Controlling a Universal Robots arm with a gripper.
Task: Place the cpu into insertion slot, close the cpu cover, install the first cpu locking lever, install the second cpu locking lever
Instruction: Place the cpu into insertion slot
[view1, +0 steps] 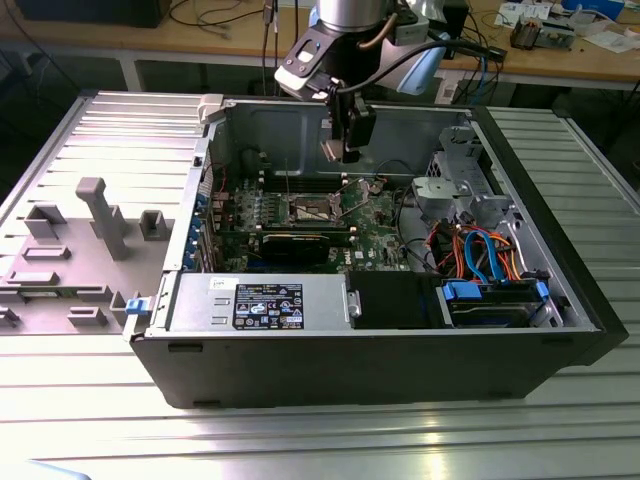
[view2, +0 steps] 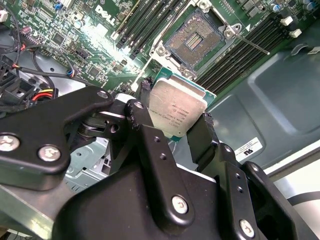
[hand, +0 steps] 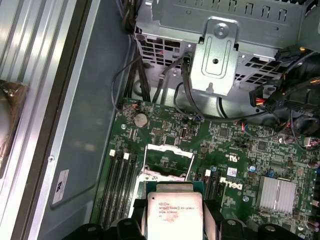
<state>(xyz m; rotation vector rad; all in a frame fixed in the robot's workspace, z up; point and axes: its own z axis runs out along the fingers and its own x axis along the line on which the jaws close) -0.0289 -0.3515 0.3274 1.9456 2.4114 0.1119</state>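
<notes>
My gripper (view2: 175, 122) is shut on the cpu (view2: 175, 111), a flat square chip with a silvery top, gripped by two opposite edges between the black fingers (view2: 202, 132). It hangs in the air above the motherboard inside the open computer case (view1: 400, 370). The insertion slot (view2: 192, 42) lies uncovered, and its dark pin field and silver rim show. In the first wrist view the cpu (hand: 172, 215) sits just short of the insertion slot (hand: 167, 167). The cpu cover (hand: 169, 149) seems swung up at the slot's far edge. A thin locking lever (view2: 252, 44) sticks out beside the slot.
Memory slots (hand: 117, 180) flank the socket. A metal drive cage (view1: 455, 190) and orange and blue cables (view1: 480, 250) fill the case at the exterior view's right. A power supply (view1: 260, 300) lies at the front. A grey fixture (view1: 100, 215) stands outside, at the left.
</notes>
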